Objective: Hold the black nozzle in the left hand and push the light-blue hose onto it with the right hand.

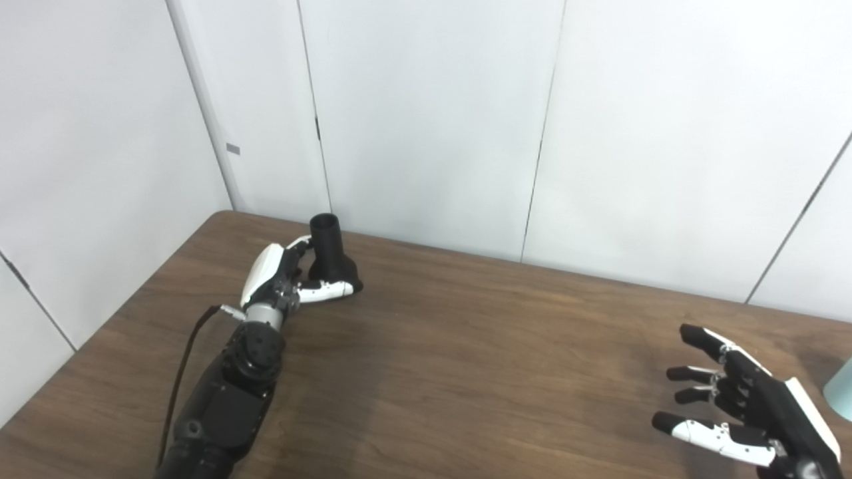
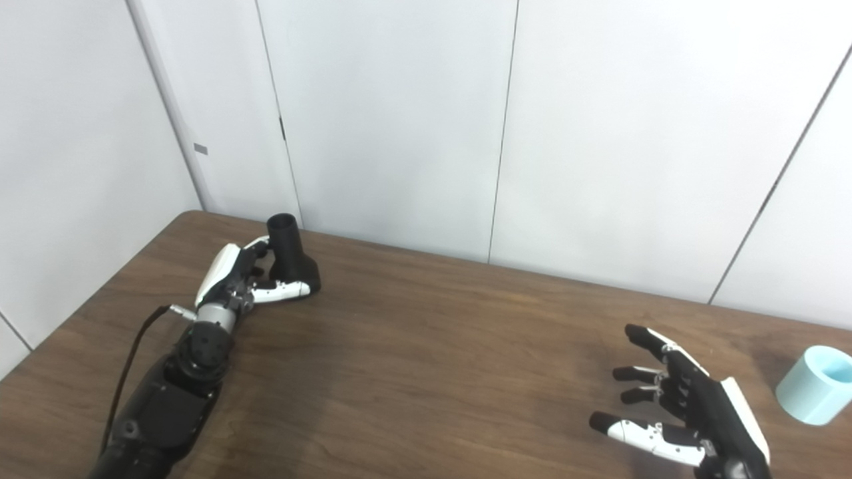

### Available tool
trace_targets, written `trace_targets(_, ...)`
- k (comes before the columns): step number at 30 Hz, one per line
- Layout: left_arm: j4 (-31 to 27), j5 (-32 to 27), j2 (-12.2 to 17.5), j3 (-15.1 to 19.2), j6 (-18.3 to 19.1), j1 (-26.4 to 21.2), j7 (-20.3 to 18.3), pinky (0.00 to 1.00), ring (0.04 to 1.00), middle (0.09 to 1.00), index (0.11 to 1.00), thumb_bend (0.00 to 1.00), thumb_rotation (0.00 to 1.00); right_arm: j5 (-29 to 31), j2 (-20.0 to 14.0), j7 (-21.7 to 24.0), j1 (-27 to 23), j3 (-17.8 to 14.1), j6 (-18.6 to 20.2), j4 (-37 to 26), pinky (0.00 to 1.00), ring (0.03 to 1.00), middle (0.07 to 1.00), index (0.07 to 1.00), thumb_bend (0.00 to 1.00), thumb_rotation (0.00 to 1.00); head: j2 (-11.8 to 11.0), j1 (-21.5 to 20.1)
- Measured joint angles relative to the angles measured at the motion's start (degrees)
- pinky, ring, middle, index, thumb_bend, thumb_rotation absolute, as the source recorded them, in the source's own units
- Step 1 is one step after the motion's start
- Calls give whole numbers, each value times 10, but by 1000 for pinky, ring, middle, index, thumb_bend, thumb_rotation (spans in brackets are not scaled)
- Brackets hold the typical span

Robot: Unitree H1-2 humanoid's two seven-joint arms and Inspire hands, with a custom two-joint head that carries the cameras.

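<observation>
The black nozzle [image 1: 331, 251] stands upright on the brown table [image 1: 466, 346] near the far left corner, narrow tube end up. My left hand [image 1: 287, 279] is part open around its flared base, thumb across the front and fingers behind the neck. The light-blue hose [image 2: 816, 386], a short open tube, lies at the far right of the table; the left eye view shows only its edge [image 1: 843, 396]. My right hand [image 2: 679, 414] is open and empty, fingers spread, just left of the hose and apart from it.
White wall panels [image 1: 432, 120] rise directly behind the table's far edge, close behind the nozzle. A dark cable [image 1: 183, 372] runs along my left forearm. Bare table top lies between the two hands.
</observation>
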Motion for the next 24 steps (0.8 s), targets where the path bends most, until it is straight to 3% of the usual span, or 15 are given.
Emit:
trace_targets(6, 19, -3, 0, -8, -7, -10, 3, 802, 903, 916, 876, 961, 357, 0, 0, 0, 2, 0, 2, -4, 493, 646, 864, 802, 640, 0, 5, -3)
trace_targets(11, 43, 21, 2, -38, -7, -27, 13, 774, 893, 899, 866, 937, 352, -3, 0, 0, 2, 1, 4, -10, 494, 641, 855, 794, 645, 0, 9, -4)
trace_targets(16, 77, 101, 10, -97, 2, -44, 58, 678, 797, 799, 799, 868, 200, -1, 0, 0, 2, 0, 5, -17, 488, 637, 859, 792, 632, 0, 13, -4)
trace_targets(19, 80, 153, 23, -136, 26, -49, 61, 625, 722, 724, 731, 849, 124, 1, -1, 0, 2, -1, 8, -17, 507, 640, 854, 793, 629, 0, 17, -3)
trace_targets(22, 81, 187, 31, -164, 49, -54, 54, 641, 672, 664, 667, 826, 32, 0, -1, 1, 3, -2, 11, -17, 498, 632, 848, 788, 632, 0, 18, -2)
trace_targets(23, 81, 189, 33, -171, 55, -57, 48, 557, 580, 572, 625, 690, 8, 0, -1, 1, 3, -2, 12, -17, 508, 638, 849, 790, 630, 0, 20, 0)
trace_targets(24, 81, 192, 35, -178, 60, -59, 44, 539, 563, 556, 618, 662, 6, 0, -1, 1, 3, -2, 17, -19, 510, 640, 850, 791, 629, 0, 20, 0)
